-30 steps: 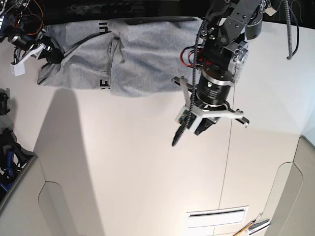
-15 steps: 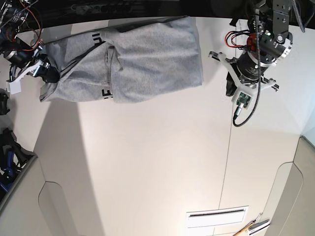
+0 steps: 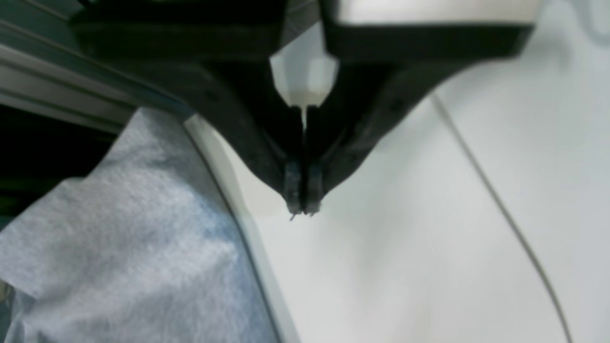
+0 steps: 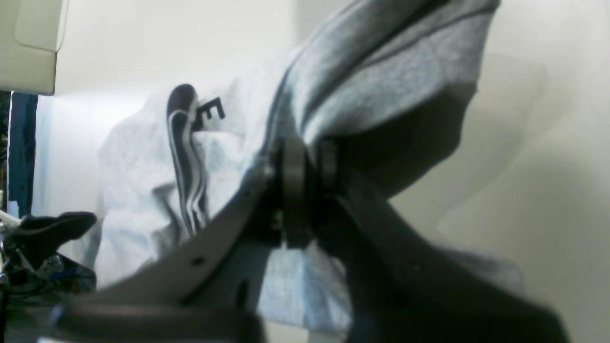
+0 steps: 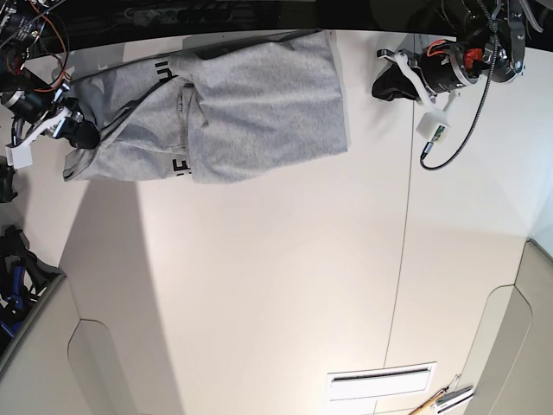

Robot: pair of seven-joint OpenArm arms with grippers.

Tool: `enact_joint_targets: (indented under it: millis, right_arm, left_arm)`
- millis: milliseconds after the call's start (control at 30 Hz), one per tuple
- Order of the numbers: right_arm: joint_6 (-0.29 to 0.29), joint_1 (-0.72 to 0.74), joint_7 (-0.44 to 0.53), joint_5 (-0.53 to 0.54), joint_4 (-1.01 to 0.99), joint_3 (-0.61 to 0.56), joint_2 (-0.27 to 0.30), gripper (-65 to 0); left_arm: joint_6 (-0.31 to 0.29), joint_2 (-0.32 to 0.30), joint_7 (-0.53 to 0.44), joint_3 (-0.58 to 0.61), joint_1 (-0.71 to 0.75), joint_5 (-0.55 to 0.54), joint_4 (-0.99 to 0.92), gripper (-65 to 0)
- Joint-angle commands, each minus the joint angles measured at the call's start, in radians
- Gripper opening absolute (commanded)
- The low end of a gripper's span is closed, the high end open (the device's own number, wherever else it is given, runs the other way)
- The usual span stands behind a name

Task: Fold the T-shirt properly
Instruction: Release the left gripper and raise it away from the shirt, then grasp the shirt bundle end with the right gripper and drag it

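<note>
The heather-grey T-shirt [image 5: 251, 104] lies bunched and partly folded at the far edge of the white table [image 5: 259, 285], with black lettering [image 5: 181, 164] showing on a fold. My right gripper [image 5: 82, 132] is shut on the shirt's left end. In the right wrist view, its jaws [image 4: 307, 190] pinch a grey fold of the T-shirt [image 4: 381, 81] lifted off the table, with a letter E [image 4: 212, 112] behind. My left gripper [image 5: 380, 88] is shut and empty, just right of the shirt. In the left wrist view, its closed tips [image 3: 300, 205] hover over bare table beside the T-shirt [image 3: 119, 247].
A seam line [image 5: 399, 259] runs down the table. A slotted plate [image 5: 380, 380] and some hand tools [image 5: 445, 399] lie at the near right. Dark gear [image 5: 13, 277] sits off the left edge. A black strip [image 5: 259, 13] borders the far edge.
My left arm has swung from over the shirt's right edge out to the right and toward the far edge. The shirt has shifted slightly left. My right gripper keeps its hold.
</note>
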Motion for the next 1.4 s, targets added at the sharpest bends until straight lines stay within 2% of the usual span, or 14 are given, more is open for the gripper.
enact_joint_targets:
  millis: [0, 167, 333, 400, 667, 867, 1000, 1200, 1367]
  right_arm:
    - [0.003, 0.008, 0.01, 0.028, 0.02, 0.005, 0.017, -65.0]
    - [0.004, 0.008, -0.027, 0.11, 0.022, 0.005, 0.017, -65.0]
    - [0.004, 0.008, -0.031, 0.113, 0.031, 0.005, 0.017, -65.0]
    - [0.005, 0.008, -0.032, 0.113, 0.047, 0.005, 0.017, -65.0]
    - [0.019, 0.008, -0.039, 0.114, 0.184, 0.005, 0.016, -65.0]
    - [0.02, 0.008, -0.039, 0.173, 0.247, -0.018, 0.0, -65.0]
    - [0.023, 0.005, -0.047, 0.173, 0.247, -0.115, -0.006, -65.0]
    - [0.023, 0.006, -0.044, 0.172, 0.247, -0.333, -0.011, -65.0]
    - [0.03, 0.008, -0.03, 0.172, 0.247, -0.447, -0.092, -65.0]
  left_arm:
    - [-0.007, -0.011, -0.009, -0.005, -0.002, -0.018, 0.006, -65.0]
    - [-0.006, -0.011, 0.005, -0.005, -0.002, -0.019, 0.002, -65.0]
    - [0.01, -0.005, 0.005, -0.005, -0.002, -0.021, 0.0, -65.0]
    - [0.031, 0.016, 0.004, -0.005, -0.002, 0.003, -0.003, -65.0]
    - [0.031, 0.106, 0.004, -0.005, -0.005, 0.024, -0.006, -65.0]
    - [0.031, 0.111, 0.005, -0.005, -0.005, 0.024, -0.006, -65.0]
    - [0.031, 0.111, 0.004, -0.005, -0.005, 0.024, -0.006, -65.0]
    - [0.031, 0.111, 0.004, -0.005, -0.004, 0.026, -0.006, -65.0]
    - [0.031, 0.111, 0.005, -0.005, -0.004, 0.071, -0.006, -65.0]
